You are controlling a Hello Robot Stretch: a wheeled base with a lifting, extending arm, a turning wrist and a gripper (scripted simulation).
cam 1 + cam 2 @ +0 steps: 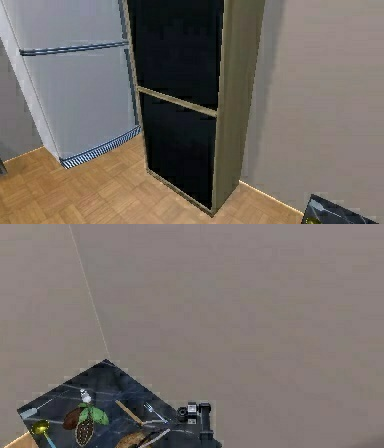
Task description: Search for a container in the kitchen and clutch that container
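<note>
Pincer: my gripper (168, 427) sat at the right corner of the dark square tabletop (105, 379); I could not tell its hold.
Container: unconfirmed among brown and green blobs (85, 419) there.
Progress: search unfinished, clutch left.

Forward onto near cabinet (180, 60), sideways onto wall (250, 304)

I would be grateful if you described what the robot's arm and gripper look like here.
The arm is a dark square bar. At its far end stand two small white squares with black marks; left of them sits the gripper, a dark body with thin fingers that are hard to make out.
</note>
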